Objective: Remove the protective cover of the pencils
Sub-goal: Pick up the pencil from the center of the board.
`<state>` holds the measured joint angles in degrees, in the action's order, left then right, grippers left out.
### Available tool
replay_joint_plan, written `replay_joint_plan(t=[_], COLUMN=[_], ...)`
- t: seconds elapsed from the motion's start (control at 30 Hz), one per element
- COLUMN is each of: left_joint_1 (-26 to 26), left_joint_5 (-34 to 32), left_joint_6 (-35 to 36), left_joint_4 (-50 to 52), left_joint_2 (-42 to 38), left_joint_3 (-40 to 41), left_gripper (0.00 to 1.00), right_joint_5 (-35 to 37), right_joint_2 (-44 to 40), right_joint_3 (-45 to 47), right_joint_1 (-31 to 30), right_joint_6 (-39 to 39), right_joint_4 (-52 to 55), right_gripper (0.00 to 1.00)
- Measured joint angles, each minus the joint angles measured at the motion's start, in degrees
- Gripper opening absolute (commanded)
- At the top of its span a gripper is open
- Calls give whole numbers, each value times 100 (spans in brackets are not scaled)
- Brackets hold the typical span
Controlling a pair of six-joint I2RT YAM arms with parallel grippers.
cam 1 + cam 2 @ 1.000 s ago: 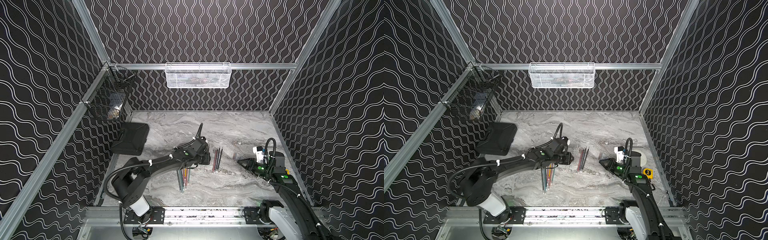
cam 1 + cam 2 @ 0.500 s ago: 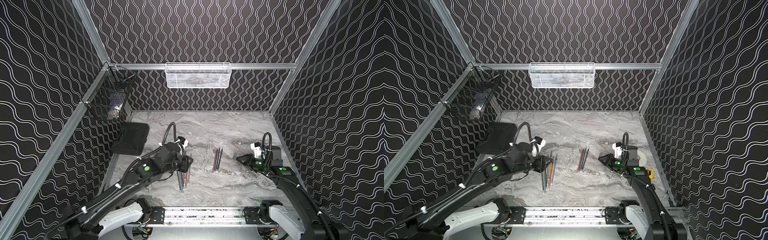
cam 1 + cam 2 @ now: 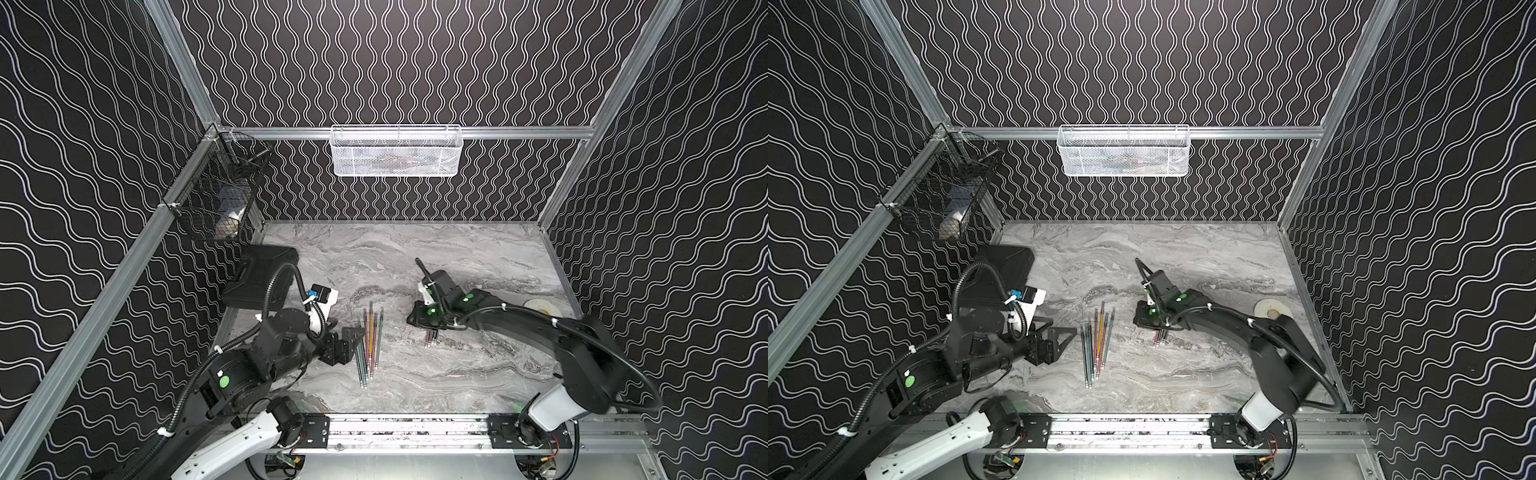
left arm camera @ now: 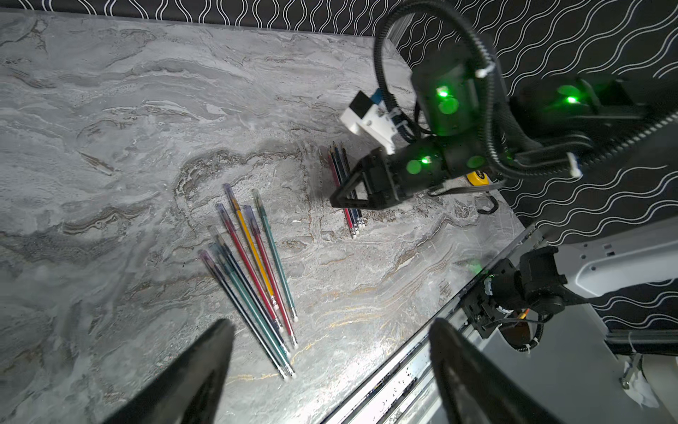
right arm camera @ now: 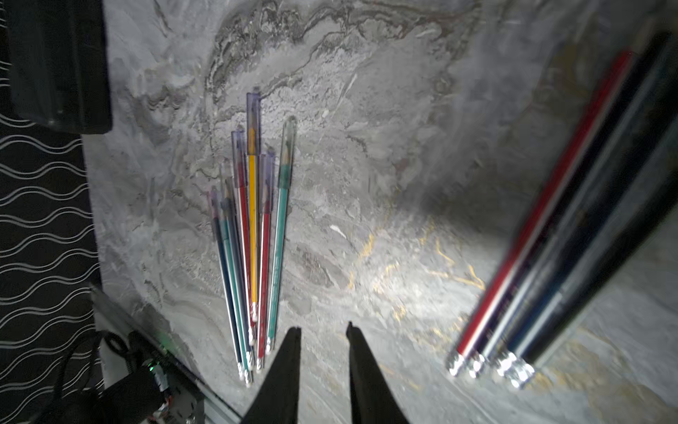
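Desk (image 3: 415, 257): grey marbled top, glare toward the front rail.

The pencils lie mid-desk in two lots, near each other but not touching.
- Capped pencils (image 5: 253, 235): a loose fan of seven or so. Each has a clear cover (image 5: 253, 110) over its point and a pale tip toward the front.
- Bare pencils (image 4: 354, 224): a tight bundle of a few, with the sharpened points showing. Likely the finished pile, kept apart so the lots don't mix.

Left fingers (image 4: 212, 345): spread wide and empty, held high and just beside the capped fan. Looks like readiness for the next pick.

Right fingers (image 5: 290, 352): only a narrow gap, with nothing seen in it. They hang over the bare bundle.

Judgement: most covers are not yet off.

Room:
- Black walls (image 3: 415, 62) with white wavy lines, on an aluminium frame.
- White mesh basket (image 3: 397, 151) on the back rail.
- Black wire basket (image 3: 216, 199) in the left corner.
- Black case (image 3: 262, 270) on the desk below it.
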<state>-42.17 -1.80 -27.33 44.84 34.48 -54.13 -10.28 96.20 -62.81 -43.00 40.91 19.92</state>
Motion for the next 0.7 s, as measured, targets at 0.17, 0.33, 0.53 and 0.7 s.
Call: replay_joint_plan(t=[0.17,0.33,0.53,0.7], left_joint_1=[4,4,4,-2], left_joint_5=[2,20,39,35], left_joint_6=[-15,-15,-15,-17], left_joint_4=[24,24,20,15], left_joint_2=[-254,-352,-527,-844], left_joint_3=[72,197,236,251], left_gripper=[100,100,100,100], right_joint_5=[245,540,828,1010], right_joint_2=[1274,2221,2806,3080], right_joint_3=[-1419,-2538,-3198,-3539], right_joint_1=[-269,-463,-570,-647], right_joint_6=[199,431,608,667], right_joint_4=[391,960,1502,1788], right_gripper=[24,26,26,26])
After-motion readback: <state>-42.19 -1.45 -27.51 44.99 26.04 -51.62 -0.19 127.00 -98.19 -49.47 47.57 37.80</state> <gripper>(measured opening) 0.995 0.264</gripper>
